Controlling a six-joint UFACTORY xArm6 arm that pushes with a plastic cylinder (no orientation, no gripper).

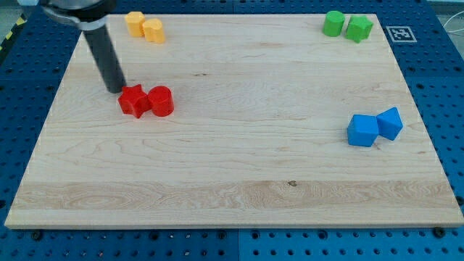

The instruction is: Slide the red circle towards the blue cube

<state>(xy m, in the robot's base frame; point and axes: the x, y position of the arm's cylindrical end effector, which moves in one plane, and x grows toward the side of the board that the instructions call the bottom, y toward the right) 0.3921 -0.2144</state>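
Note:
The red circle (161, 101) sits on the wooden board at the view's upper left, touching a red star (134, 100) on its left side. The blue cube (362, 130) lies at the view's right, touching a second blue block (390, 122) on its right. My tip (115, 90) stands just up and left of the red star, close to it or touching it, on the far side from the red circle. The rod rises toward the view's top left.
Two yellow blocks (143, 26) lie at the view's top left. Two green blocks (346, 25) lie at the view's top right. The wooden board (232, 196) rests on a blue perforated table.

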